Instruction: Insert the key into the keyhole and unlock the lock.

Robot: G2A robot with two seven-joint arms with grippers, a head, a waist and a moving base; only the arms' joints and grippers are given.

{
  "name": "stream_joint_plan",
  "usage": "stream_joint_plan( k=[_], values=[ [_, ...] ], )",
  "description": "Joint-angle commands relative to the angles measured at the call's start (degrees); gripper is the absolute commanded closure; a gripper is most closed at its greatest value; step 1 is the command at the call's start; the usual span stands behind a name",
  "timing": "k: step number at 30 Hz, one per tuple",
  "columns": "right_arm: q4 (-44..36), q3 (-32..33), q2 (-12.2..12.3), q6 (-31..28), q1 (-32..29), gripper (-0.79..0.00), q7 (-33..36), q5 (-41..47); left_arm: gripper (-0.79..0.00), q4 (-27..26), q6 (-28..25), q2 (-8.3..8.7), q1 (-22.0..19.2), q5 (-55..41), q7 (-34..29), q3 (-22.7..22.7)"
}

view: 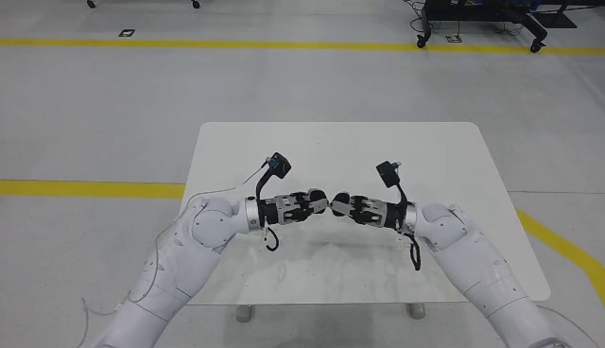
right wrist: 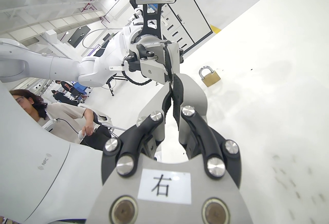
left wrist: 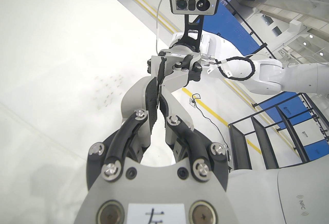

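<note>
Step, I judge: before insertion. My left claw (left wrist: pixel 157 96) and right claw (right wrist: pixel 172 89) are pinched narrow, tip to tip, mid-frame in the top view; whether either holds the key, I cannot tell. Brass padlock with silver shackle (right wrist: pixel 209 77) lies on the white table (right wrist: pixel 270 68) well away from the tips, untouched. Next calls for gripping the padlock and aligning the key.

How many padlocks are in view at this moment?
1. The brass padlock lies on the white table with nothing touching it. Another could be hidden from these cameras, though nothing suggests it.
</note>
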Motion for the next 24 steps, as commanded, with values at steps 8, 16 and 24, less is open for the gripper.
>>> stream_joint_plan(
  k=[8, 16, 24],
  values=[
    [0.8, 1.3, 0.5, -1.4, -0.2, 0.000, -1.3, 2.4, -0.785, -1.2, -0.7, 0.35, 0.9, 7.6, 9.3, -2.6],
    [-0.6, 8.0, 2.2, -1.4, -3.3, 0.000, -4.9, 2.6, -0.785, -2.0, -1.0, 1.05, 1.8, 8.6, 12.8, -6.1],
    [-3.3, 12.2, 3.2, -1.4, -6.4, 0.000, -6.3, 4.4, -0.785, -2.4, -0.4, 1.23, 2.0, 11.2, 14.9, -7.3]
  ],
)
